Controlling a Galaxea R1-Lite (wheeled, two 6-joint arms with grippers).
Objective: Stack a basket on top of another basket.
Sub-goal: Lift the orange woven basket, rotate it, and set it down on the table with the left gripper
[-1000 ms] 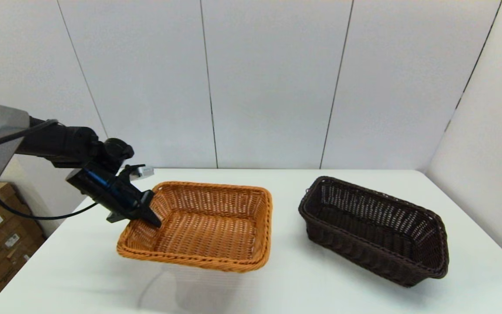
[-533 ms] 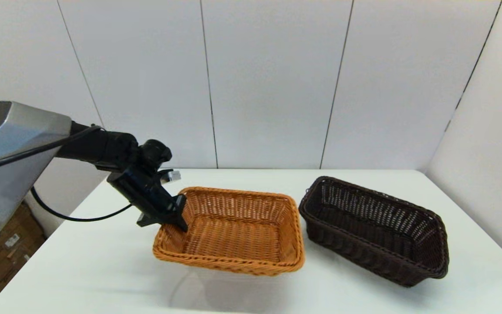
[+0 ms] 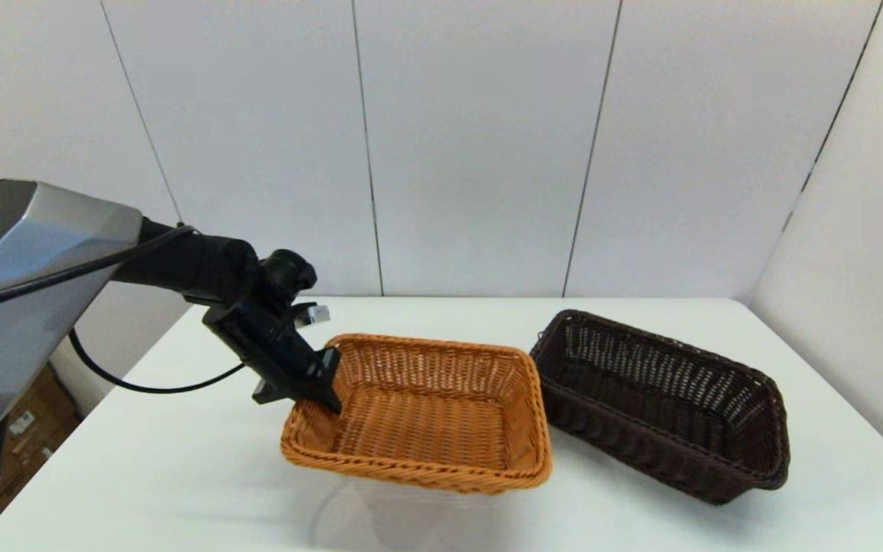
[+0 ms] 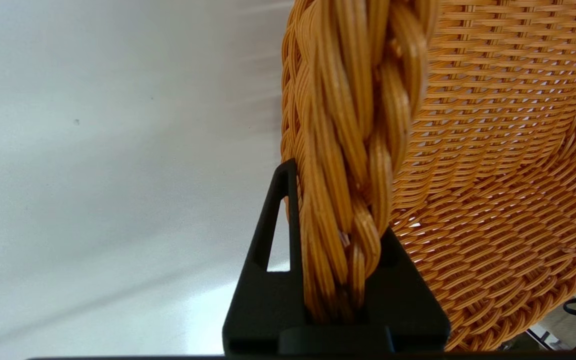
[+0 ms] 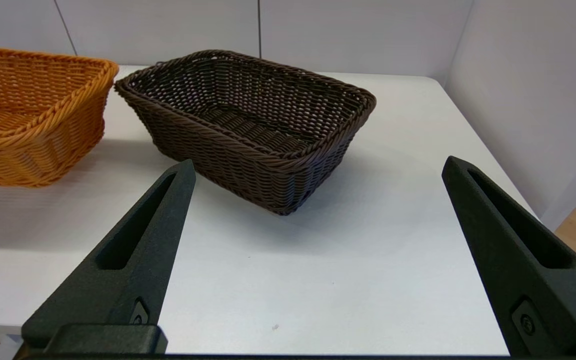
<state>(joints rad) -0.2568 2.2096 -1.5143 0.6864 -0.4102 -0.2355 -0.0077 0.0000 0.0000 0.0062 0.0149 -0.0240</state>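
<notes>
My left gripper (image 3: 319, 392) is shut on the left braided rim of the orange-tan basket (image 3: 426, 429) and holds it above the table, its shadow lying below. In the left wrist view the black fingers (image 4: 283, 210) pinch that rim, with the basket's (image 4: 493, 150) woven inside beyond them. The dark brown basket (image 3: 664, 399) rests on the table at the right, its left end right beside the orange-tan basket's right rim. My right gripper (image 5: 318, 167) is open near the table's front edge, facing the dark brown basket (image 5: 248, 120) and the orange-tan basket (image 5: 28, 120).
The white table (image 3: 181, 475) is bounded by white wall panels behind and on the right. Cardboard boxes (image 3: 24, 452) stand on the floor past the table's left edge.
My left arm has carried the orange-tan basket to the right, from the table's left half until its rim reaches the dark brown basket. The dark brown basket has not moved.
</notes>
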